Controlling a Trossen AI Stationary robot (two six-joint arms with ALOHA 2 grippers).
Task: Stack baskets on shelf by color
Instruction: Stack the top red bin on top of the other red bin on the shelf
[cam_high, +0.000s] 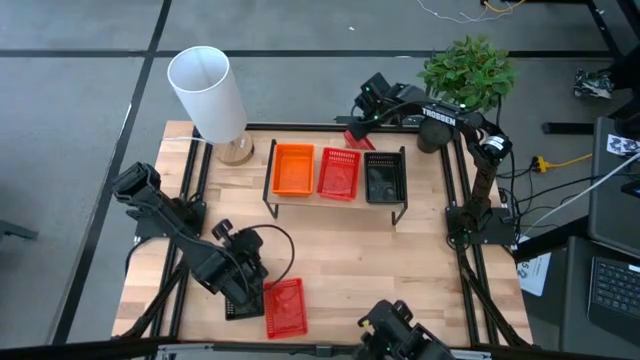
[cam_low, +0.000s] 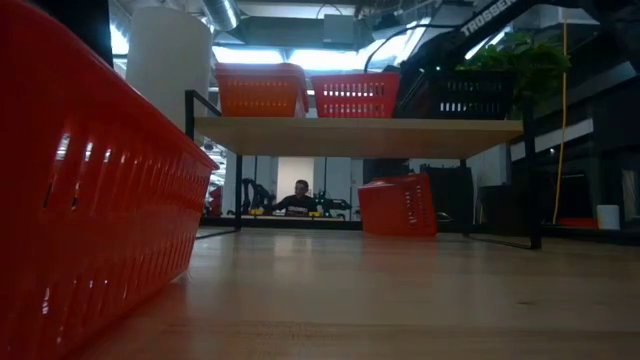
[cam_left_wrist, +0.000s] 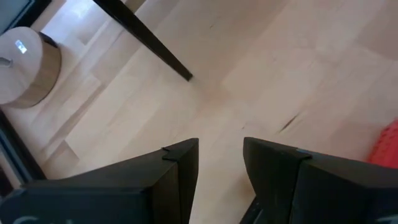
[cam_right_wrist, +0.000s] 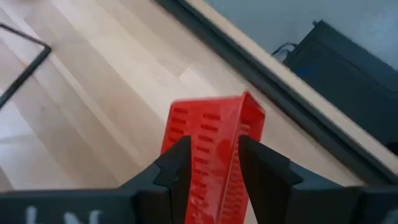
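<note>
Nearest us a red basket (cam_high: 285, 307) lies on the counter (cam_high: 340, 255) beside our left hand (cam_left_wrist: 219, 171), open and empty; on the shelf (cam_low: 360, 136) sit orange, red and black baskets; behind, our right hand (cam_right_wrist: 211, 163) is open at a red basket, arm marked TROSSEN

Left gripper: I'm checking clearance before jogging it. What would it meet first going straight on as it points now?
Probably the bare wooden tabletop: the left gripper, open and empty, points down at it with nothing between.
</note>
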